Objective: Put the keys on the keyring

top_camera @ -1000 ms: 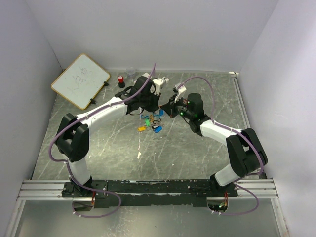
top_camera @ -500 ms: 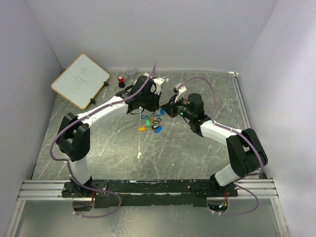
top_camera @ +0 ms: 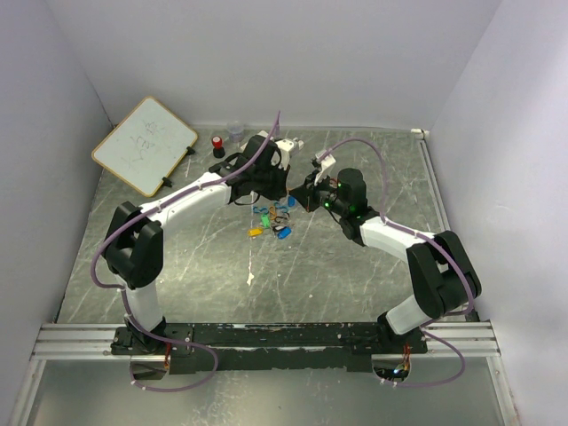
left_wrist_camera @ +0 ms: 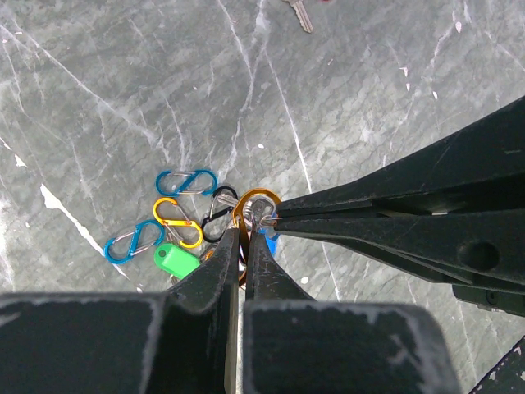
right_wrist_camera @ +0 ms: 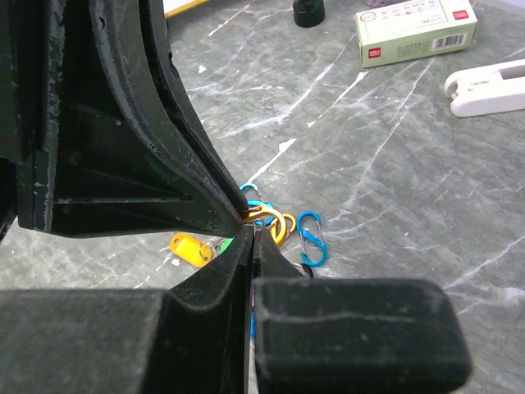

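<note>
Clamping the left tool narrow on the orange keyring mid-desk and nipping the right tool shut at the same rim, not making out what, if anything, is sitting between its tips. Judging the keys light, stiff and slippery, so probably taking the green key tag or yellow key tag, both lying on the desk below the ring, by the plastic head. Watching the blue clip, orange clip and black clip lying below the ring, and leaving the white box sitting well apart.
</note>
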